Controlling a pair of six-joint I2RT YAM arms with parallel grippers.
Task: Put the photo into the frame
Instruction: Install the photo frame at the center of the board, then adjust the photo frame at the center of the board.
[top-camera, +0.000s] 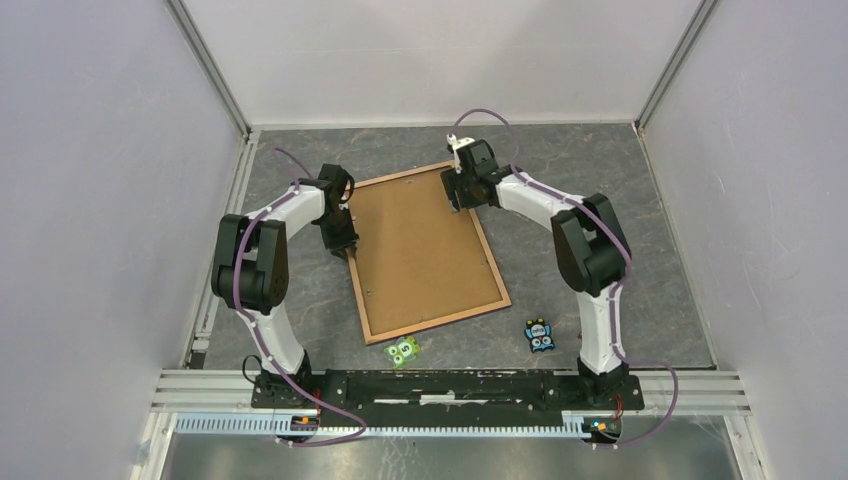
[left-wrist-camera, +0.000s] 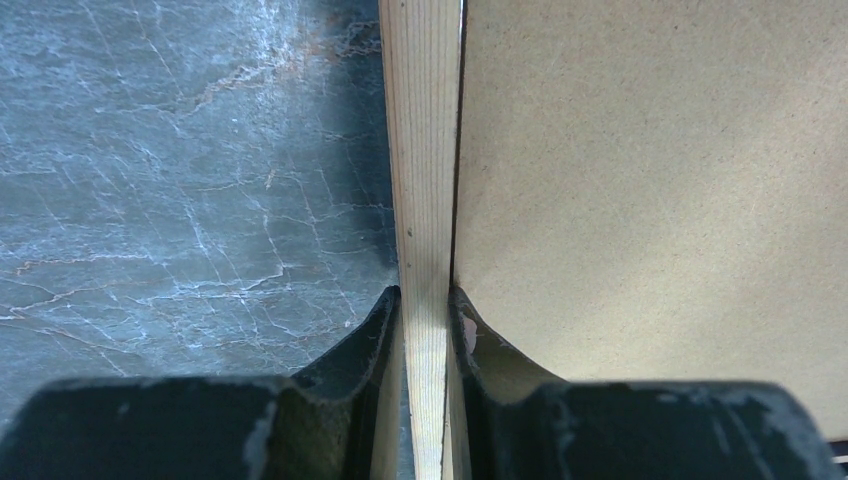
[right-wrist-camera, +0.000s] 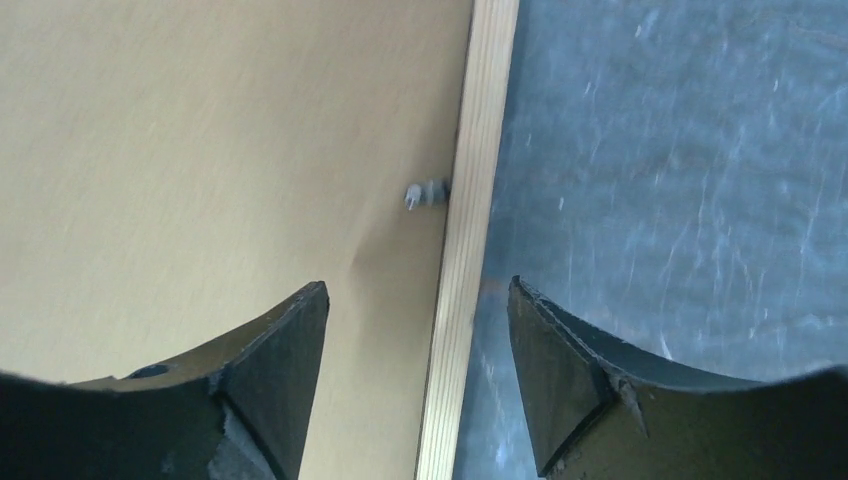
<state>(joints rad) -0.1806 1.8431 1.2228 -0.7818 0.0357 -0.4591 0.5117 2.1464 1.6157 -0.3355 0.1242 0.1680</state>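
The frame (top-camera: 440, 322) lies back side up on the grey table, its light wood rails around a brown backing board (top-camera: 420, 250). The photo is not visible in any view. My left gripper (top-camera: 345, 243) is shut on the frame's left rail (left-wrist-camera: 425, 150); in the left wrist view the gripper (left-wrist-camera: 428, 300) has one finger on the table side and one on the board (left-wrist-camera: 650, 180). My right gripper (top-camera: 462, 198) is open over the right rail near the far corner. In the right wrist view the gripper (right-wrist-camera: 416, 285) straddles the rail (right-wrist-camera: 480, 150), with one finger over the board (right-wrist-camera: 220, 150).
A small metal tab (right-wrist-camera: 425, 192) sticks out from the right rail over the board. A green toy figure (top-camera: 403, 350) and a blue one (top-camera: 540, 336) lie near the frame's front edge. Enclosure walls stand on three sides.
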